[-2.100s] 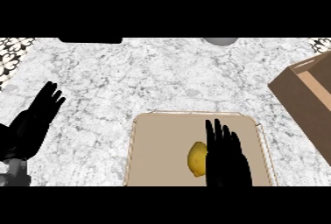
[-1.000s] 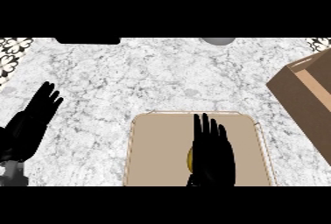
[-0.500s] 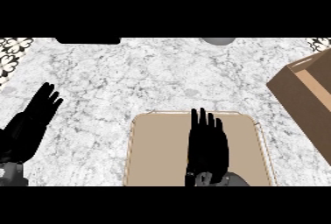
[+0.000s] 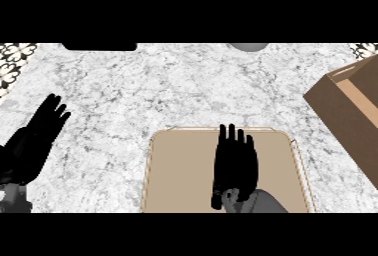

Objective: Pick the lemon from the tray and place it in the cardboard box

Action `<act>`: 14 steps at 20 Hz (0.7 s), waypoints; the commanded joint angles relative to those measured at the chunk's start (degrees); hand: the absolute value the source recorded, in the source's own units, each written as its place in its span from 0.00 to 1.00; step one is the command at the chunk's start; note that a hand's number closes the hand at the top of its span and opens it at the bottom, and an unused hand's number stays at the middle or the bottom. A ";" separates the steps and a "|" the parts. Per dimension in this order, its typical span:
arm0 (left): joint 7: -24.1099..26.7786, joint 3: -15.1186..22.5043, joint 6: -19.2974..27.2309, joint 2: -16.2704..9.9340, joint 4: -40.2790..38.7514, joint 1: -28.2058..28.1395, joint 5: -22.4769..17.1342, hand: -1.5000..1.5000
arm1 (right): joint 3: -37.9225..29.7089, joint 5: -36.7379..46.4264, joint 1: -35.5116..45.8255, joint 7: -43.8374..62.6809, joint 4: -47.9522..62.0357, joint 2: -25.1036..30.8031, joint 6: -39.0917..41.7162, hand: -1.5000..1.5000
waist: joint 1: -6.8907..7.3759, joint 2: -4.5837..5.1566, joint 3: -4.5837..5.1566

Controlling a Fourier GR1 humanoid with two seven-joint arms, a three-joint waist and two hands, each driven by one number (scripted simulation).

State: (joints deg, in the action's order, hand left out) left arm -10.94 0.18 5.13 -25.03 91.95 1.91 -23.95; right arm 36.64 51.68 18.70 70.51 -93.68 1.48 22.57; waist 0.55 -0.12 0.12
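A tan tray (image 4: 177, 170) lies on the marble counter at the lower middle. My right hand (image 4: 234, 165) is flat over the tray's centre, fingers straight and pointing away from me. The lemon does not show; the hand covers the spot where it lay. The cardboard box (image 4: 353, 110) stands at the right edge, its open top partly cut off by the view. My left hand (image 4: 35, 140) rests open at the left edge, fingers up, away from the tray.
A dark object (image 4: 100, 46) and a grey round thing (image 4: 249, 46) sit at the counter's far edge. A patterned surface (image 4: 13, 60) shows at the far left corner. Bare marble (image 4: 184, 85) lies between the tray and the far edge.
My right hand has slid left over the tray and now covers the lemon, which showed beside it earlier. The left hand has stayed in place.
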 commanded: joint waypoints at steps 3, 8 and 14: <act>-0.13 -0.86 0.31 0.58 -0.14 0.36 -0.03 0.50 | -0.24 -1.14 2.45 14.66 3.34 -1.40 3.04 0.00 | -0.01 0.01 0.00; -1.98 -0.44 0.52 0.47 0.97 0.52 0.44 0.50 | 2.01 -0.43 -1.22 14.66 3.96 -1.41 1.79 0.00 | -0.41 -0.06 -0.05; -1.11 -1.99 -1.55 -0.26 -0.50 1.17 -0.15 0.50 | 1.06 -3.07 0.76 14.66 7.38 -1.40 1.21 0.00 | -0.08 0.13 -0.06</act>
State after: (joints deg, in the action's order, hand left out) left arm -11.27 -0.91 3.94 -24.68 92.11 1.60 -23.90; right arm 36.63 50.15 18.52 70.53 -88.45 1.48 22.26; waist 0.56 -0.09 0.10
